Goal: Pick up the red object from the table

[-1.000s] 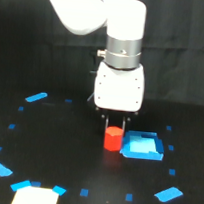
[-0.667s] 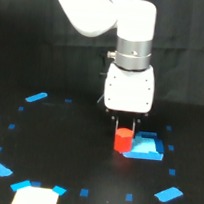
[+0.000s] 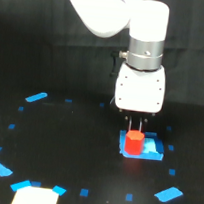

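Dim, soft-focus, dark background

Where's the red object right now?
In the exterior view, the red object sits right of centre, directly under the gripper and in front of the blue square patch; whether it is lifted off the table is unclear.

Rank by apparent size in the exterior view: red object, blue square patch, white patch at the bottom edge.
1. White patch, though cropped and nearer the camera
2. Blue square patch, partly hidden
3. Red object
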Motion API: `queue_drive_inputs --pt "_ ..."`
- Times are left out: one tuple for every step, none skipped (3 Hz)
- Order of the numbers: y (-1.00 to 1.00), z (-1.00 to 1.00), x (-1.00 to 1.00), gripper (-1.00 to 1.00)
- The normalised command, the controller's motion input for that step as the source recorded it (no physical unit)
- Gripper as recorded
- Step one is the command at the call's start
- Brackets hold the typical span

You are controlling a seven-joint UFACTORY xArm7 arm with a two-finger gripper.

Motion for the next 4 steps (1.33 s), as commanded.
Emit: queue_drive_inputs --pt "-0.59 0.55 0.86 0.70" --pt "0.01 -0.20 1.00 1.00" --pt "-0.45 0.39 1.00 0.71" --pt "-0.46 -0.16 1.00 1.00"
